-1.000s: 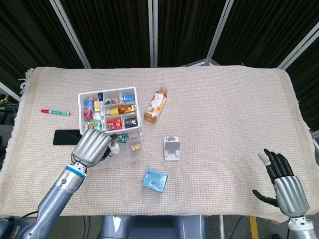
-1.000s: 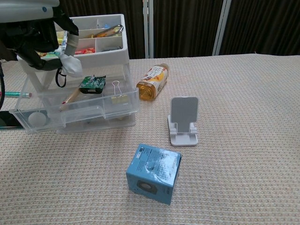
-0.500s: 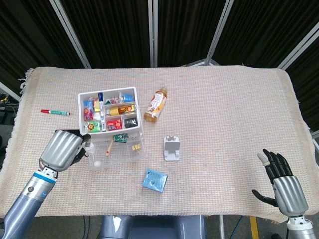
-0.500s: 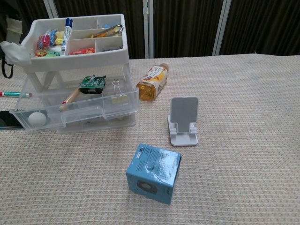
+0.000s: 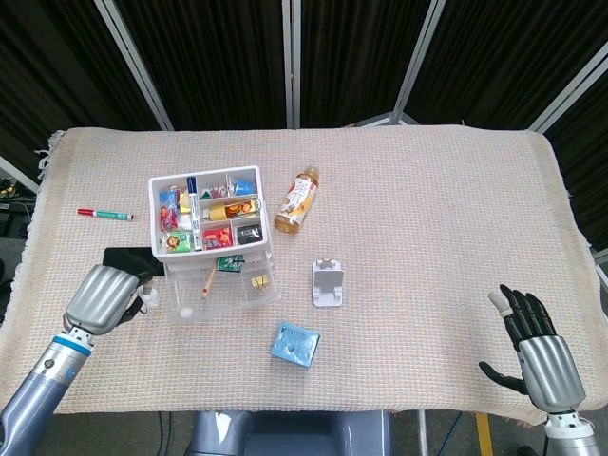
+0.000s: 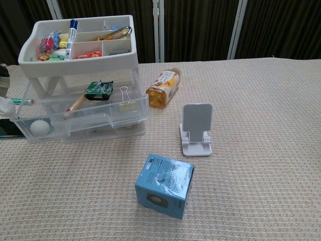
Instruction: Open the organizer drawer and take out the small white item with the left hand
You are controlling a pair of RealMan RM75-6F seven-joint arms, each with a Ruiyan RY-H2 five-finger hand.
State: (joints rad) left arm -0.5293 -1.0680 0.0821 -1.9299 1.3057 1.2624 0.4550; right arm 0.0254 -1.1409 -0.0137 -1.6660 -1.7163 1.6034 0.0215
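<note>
Here, in the head view, the left hand (image 5: 103, 296) is seen at the lower left of the frame, just left of the organizer (image 5: 211, 233), with its fingers curled in. A small white item (image 5: 150, 296) shows at its fingertips and appears to be pinched there, though the contact itself is too small to confirm. The drawer (image 5: 223, 283) stands pulled out toward the lower edge. A white ball (image 5: 186, 311) lies in the drawer's lower left corner, with a binder clip (image 5: 257, 281) further right. The right hand (image 5: 537, 347) is at the lower right, fingers spread, holding nothing.

A slip is judged the main risk: a light pinch on a soft item could release it over the phone (image 5: 128, 258) or the cloth. A second risk is ambiguity, since the ball left in the drawer is also small and white; a wrong item may be judged as taken.

In the chest view, only a sliver of the left hand (image 6: 4, 83) is visible at the far left edge, and its closure cannot be told there. A scrap of white (image 6: 6, 105) shows just below it, close to the drawer's (image 6: 85, 123) left corner. The ball (image 6: 37, 127) rests against the drawer front. A snag on that protruding corner is judged possible if the hand is brought back rightward, and the light organizer (image 6: 80, 47) could be dragged.
</note>
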